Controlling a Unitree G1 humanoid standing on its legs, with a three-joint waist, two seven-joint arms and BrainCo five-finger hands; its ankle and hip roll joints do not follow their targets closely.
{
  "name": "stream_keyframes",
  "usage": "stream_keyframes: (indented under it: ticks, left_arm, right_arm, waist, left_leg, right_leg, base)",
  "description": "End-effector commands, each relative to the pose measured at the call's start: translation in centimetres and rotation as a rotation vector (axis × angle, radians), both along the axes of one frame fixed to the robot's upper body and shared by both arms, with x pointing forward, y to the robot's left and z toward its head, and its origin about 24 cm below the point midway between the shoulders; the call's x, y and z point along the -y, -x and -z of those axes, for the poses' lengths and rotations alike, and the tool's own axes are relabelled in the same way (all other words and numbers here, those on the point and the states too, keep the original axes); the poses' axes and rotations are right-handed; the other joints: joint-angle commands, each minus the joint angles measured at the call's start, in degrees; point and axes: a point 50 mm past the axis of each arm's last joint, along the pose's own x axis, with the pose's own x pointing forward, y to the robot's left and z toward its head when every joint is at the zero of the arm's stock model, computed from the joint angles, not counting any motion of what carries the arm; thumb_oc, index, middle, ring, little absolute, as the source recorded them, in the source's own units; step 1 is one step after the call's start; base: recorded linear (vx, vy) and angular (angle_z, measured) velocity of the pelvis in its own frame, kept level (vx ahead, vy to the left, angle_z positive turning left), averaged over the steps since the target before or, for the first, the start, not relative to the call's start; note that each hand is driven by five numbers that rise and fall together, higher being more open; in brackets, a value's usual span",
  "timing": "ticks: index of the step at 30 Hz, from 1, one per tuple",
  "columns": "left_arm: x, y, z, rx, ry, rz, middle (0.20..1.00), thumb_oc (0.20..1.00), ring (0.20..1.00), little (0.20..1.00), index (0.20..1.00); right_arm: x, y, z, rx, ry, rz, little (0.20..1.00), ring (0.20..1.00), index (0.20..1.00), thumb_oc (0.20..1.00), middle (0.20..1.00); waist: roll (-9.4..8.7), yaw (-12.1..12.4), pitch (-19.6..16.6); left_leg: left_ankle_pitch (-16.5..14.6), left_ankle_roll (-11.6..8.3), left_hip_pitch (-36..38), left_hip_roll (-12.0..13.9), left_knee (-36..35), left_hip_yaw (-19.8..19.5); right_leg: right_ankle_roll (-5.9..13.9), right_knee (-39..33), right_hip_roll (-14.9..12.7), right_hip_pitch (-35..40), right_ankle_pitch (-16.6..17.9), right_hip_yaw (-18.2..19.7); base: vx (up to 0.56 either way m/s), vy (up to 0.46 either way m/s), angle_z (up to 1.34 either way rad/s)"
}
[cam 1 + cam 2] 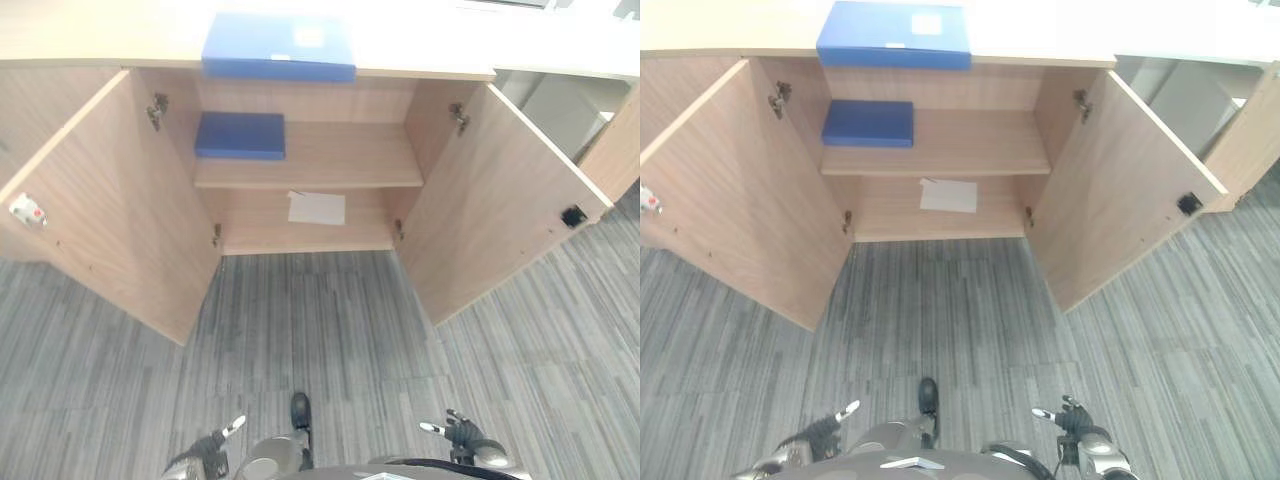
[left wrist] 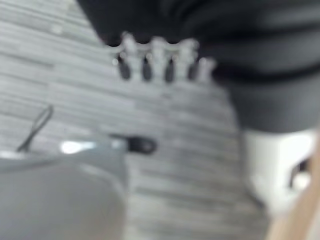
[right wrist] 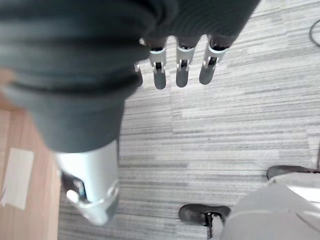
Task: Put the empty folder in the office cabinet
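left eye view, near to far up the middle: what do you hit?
Carpet → white paper on the cabinet floor → shelf with a blue folder → cabinet top with a larger blue folder.

Both hands wear dark ribbed covers [image 3: 75,60] over silver fingers [image 3: 182,67] with dark tips

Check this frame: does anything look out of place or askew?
Only small things: the blue folder on the cabinet top overhangs its front edge, and a loose sheet of paper lies slightly crooked on the bottom shelf. Both doors stand open.
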Motion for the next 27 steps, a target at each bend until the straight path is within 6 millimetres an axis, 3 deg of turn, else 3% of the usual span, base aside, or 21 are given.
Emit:
stream_keyframes:
  ticks: [1,3,5,7,8,9,11,12,17,22,24,26,27]
  left_arm:
    - [-0.2,3.8,0.9,-0.094,-0.019,0.002,1.000,1.000,1.000,1.000,1.000]
    - [-0.4,3.4,0.7,-0.075,-0.018,-0.003,1.000,1.000,1.000,1.000,1.000]
    - [-0.8,2.8,0.5,-0.062,-0.026,0.015,1.000,1.000,1.000,1.000,1.000]
    - [-1.0,1.6,0.2,-0.034,-0.036,0.039,1.000,1.000,1.000,1.000,1.000]
    - [-1.0,1.6,0.2,-0.034,-0.036,0.039,1.000,1.000,1.000,1.000,1.000]
    - [-0.9,1.2,0.1,-0.023,-0.044,0.054,1.000,1.000,1.000,1.000,1.000]
    - [-0.8,1.2,0.1,-0.019,-0.044,0.062,1.000,1.000,1.000,1.000,1.000]
    - [-0.3,1.7,0.3,-0.027,-0.043,0.097,1.000,1.000,1.000,1.000,1.000]
    - [0.8,2.3,0.6,-0.031,-0.041,0.104,1.000,1.000,1.000,1.000,1.000]
    - [1.5,2.4,0.7,-0.047,-0.031,0.148,1.000,1.000,1.000,1.000,1.000]
    - [1.4,2.3,0.7,-0.039,-0.031,0.128,1.000,1.000,1.000,1.000,1.000]
    - [1.1,1.7,0.5,-0.012,-0.055,0.113,1.000,1.000,1.000,1.000,1.000]
    - [1.0,1.6,0.4,-0.007,-0.062,0.113,1.000,1.000,1.000,1.000,1.000]
  right_arm:
    - [1.8,-1.9,-0.9,0.043,0.071,-0.001,1.000,1.000,1.000,1.000,1.000]
    - [1.8,-1.7,-0.8,0.032,0.077,0.009,1.000,1.000,1.000,1.000,1.000]
    - [1.9,-1.4,-0.7,0.023,0.075,0.032,1.000,1.000,1.000,1.000,1.000]
    - [2.1,-0.9,-0.5,0.011,0.078,0.041,1.000,1.000,1.000,1.000,1.000]
    - [2.1,-0.9,-0.5,0.010,0.078,0.041,1.000,1.000,1.000,1.000,1.000]
    - [2.1,-0.4,-0.3,0.001,0.085,0.037,1.000,1.000,1.000,1.000,1.000]
    - [2.1,-0.1,-0.2,-0.006,0.087,0.043,1.000,1.000,1.000,1.000,1.000]
    - [2.2,0.8,0.1,-0.021,0.082,0.067,1.000,1.000,1.000,1.000,1.000]
    - [2.6,1.4,0.2,-0.008,0.084,0.111,1.000,1.000,1.000,1.000,1.000]
    - [3.4,0.6,-0.4,0.040,0.082,0.125,1.000,1.000,1.000,1.000,1.000]
    - [3.6,-0.1,-0.8,0.074,0.087,0.094,1.000,1.000,1.000,1.000,1.000]
    - [3.7,-1.3,-1.5,0.126,0.084,0.080,1.000,1.000,1.000,1.000,1.000]
    - [3.7,-1.4,-1.5,0.133,0.086,0.079,1.000,1.000,1.000,1.000,1.000]
  waist:
    - [3.80,0.86,-1.69]
    - [4.07,0.09,-1.17]
    - [3.79,-0.76,-0.69]
    - [2.45,-2.23,0.19]
    - [2.55,-2.22,0.36]
    - [1.90,-2.87,0.64]
    - [1.77,-3.11,0.83]
    - [1.60,-3.71,0.77]
    - [1.48,-4.48,-0.51]
    - [1.37,-4.55,-1.94]
    - [1.63,-4.74,-2.50]
    - [1.37,-4.77,-2.33]
    - [1.29,-4.73,-2.24]
  left_leg:
    - [-7.83,-5.31,0.02,4.69,1.86,1.09]
    - [-8.29,-5.51,2.12,5.08,0.78,1.14]
    - [-8.63,-6.21,3.37,5.34,0.54,1.16]
    - [-10.35,-6.78,4.63,4.98,0.97,1.36]
    - [-10.51,-6.78,4.89,5.09,0.99,1.33]
    - [-11.49,-6.84,5.89,4.59,0.80,1.48]
    - [-12.01,-6.86,6.54,4.46,0.72,1.48]
    - [-13.43,-6.94,8.42,4.29,1.08,1.36]
    - [-16.08,-7.28,10.37,4.56,3.03,0.92]
    - [-17.84,-8.72,10.91,5.48,8.22,1.31]
    - [-15.50,-9.95,10.07,6.52,13.77,1.42]
    - [-11.07,-10.77,5.29,8.37,24.86,2.22]
    - [-10.48,-10.87,4.28,8.67,26.33,2.29]
  right_leg:
    - [2.72,3.53,-4.48,-10.92,14.74,-4.03]
    - [2.69,1.50,-3.39,-13.60,13.99,-4.75]
    - [2.62,-5.26,-2.55,-14.15,14.26,-4.61]
    - [3.68,-17.58,-3.21,-16.50,18.35,-3.13]
    - [3.71,-18.05,-3.10,-16.01,18.53,-3.18]
    - [4.87,-22.50,-3.91,-17.14,22.21,-2.25]
    - [5.37,-24.22,-4.17,-17.30,23.75,-1.99]
    - [6.35,-26.28,-4.57,-18.75,26.20,-1.38]
    - [4.47,-26.37,-3.93,-16.95,25.03,-0.67]
    - [2.75,-27.04,-3.58,-13.63,23.24,-1.64]
    - [1.56,-27.01,-3.04,-12.91,22.34,-1.93]
    - [-0.56,-26.00,-2.59,-11.61,20.30,-2.22]
    - [-0.82,-25.93,-2.54,-11.35,20.09,-2.22]
  base:
    - [0.19,0.104,0.10]
    - [0.25,0.002,0.12]
    - [0.23,-0.099,0.18]
    - [0.22,-0.137,0.08]
    - [0.21,-0.111,-0.06]
    - [0.18,-0.069,-0.06]
    - [0.25,-0.106,0.24]
    - [0.35,-0.168,0.46]
    - [0.33,-0.172,0.17]
    - [0.25,-0.156,0.24]
    - [0.24,-0.189,-0.12]
    - [0.19,-0.206,-0.15]
    - [0.09,-0.132,0.01]
